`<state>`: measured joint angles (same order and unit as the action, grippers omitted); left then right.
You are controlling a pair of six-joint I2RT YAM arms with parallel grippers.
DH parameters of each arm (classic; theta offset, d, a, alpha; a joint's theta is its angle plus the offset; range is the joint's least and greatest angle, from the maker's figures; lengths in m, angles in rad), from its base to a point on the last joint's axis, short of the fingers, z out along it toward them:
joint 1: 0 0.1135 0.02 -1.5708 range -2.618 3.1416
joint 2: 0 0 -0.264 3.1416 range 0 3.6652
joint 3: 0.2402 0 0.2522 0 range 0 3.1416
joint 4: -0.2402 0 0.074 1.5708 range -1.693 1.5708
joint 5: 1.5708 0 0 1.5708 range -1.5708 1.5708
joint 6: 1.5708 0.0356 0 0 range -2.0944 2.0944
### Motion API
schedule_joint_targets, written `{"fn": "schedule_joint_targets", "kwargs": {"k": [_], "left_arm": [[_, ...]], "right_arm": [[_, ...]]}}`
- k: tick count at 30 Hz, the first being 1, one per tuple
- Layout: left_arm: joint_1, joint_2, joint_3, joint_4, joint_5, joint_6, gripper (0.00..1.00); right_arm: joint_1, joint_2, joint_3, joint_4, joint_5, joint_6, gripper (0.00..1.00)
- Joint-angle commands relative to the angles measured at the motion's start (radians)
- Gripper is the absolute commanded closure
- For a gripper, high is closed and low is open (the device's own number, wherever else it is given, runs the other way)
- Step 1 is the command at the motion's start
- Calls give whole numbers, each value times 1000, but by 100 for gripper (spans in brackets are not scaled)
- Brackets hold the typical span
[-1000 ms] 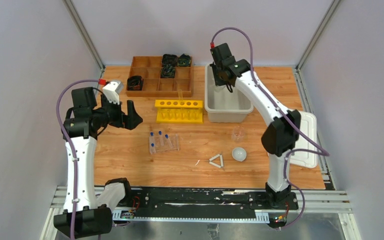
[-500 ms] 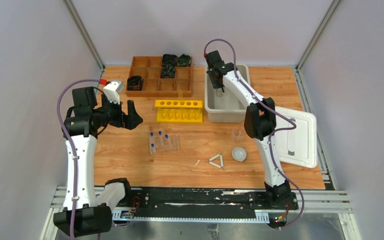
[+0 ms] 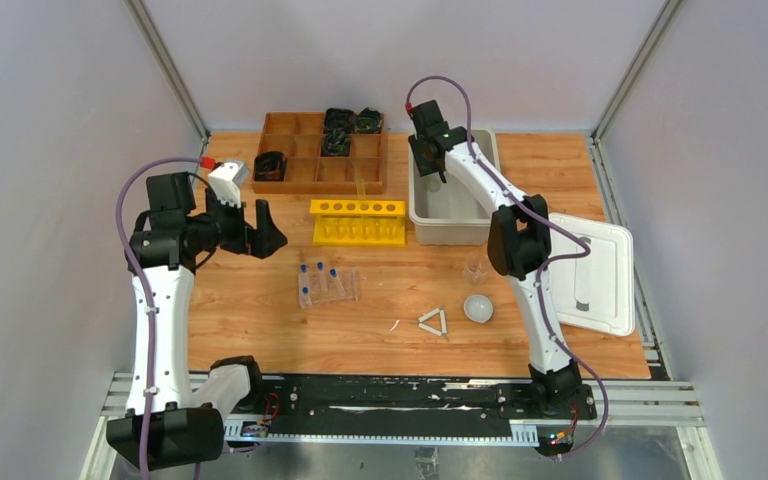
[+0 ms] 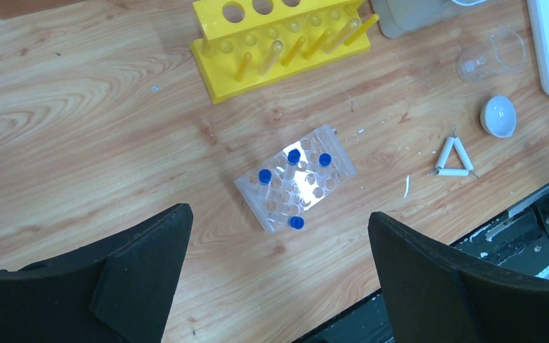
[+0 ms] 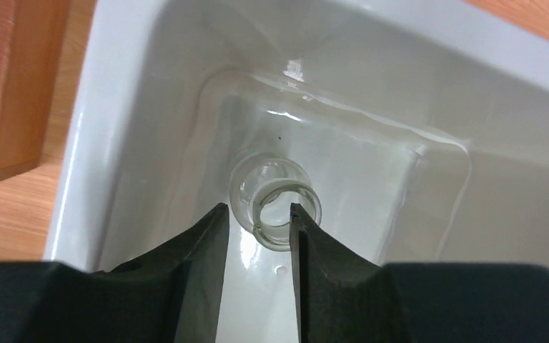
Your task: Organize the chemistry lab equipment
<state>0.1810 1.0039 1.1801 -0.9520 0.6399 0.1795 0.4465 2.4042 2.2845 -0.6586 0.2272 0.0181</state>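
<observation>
Glass vessel (image 5: pixel 275 204) in bin (image 5: pixel 136 107) on wooden table (image 4: pixel 78 107), right fingers (image 5: pixel 186 286) astride, grip unclear; left fingers (image 4: pixel 114 286) wide, empty.

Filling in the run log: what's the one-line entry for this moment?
left hand open, empty | right hand low in grey bin, flanking small glass vessel, grip unclear | white dish, white triangle outside bin

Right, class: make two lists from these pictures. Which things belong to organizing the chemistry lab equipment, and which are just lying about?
Belongs to the job:
- blue-capped tubes
- glass vessel inside the grey bin
- second glass vessel, near the dish
- white dish
- white triangle

Just lying about:
- wooden divided tray
- black coiled items in its compartments
</observation>
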Motion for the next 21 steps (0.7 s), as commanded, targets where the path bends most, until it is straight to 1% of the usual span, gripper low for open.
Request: {"fn": "schedule_joint_targets", "kwargs": {"k": [1, 3, 6, 9, 12, 16, 21], "left_arm": [[0, 2, 22, -2, 26, -9, 0], [0, -2, 23, -3, 27, -13, 0], [0, -11, 24, -2, 32, -15, 0], [0, -16, 26, -3, 27, -16, 0], [0, -15, 28, -3, 26, -22, 0], [0, -20, 30, -2, 36, -30, 0], [0, -28, 33, -2, 47, -41, 0]], "right_arm": [[-12, -89, -6, 70, -56, 23, 56], [-11, -131, 1, 77, -57, 22, 52], [-12, -213, -13, 77, -46, 26, 50], [-11, -363, -111, 78, -34, 53, 51], [-11, -528, -300, 80, -5, 111, 54], [-3, -765, -614, 96, -44, 178, 60], [46, -1027, -964, 108, -59, 245, 62]]}}
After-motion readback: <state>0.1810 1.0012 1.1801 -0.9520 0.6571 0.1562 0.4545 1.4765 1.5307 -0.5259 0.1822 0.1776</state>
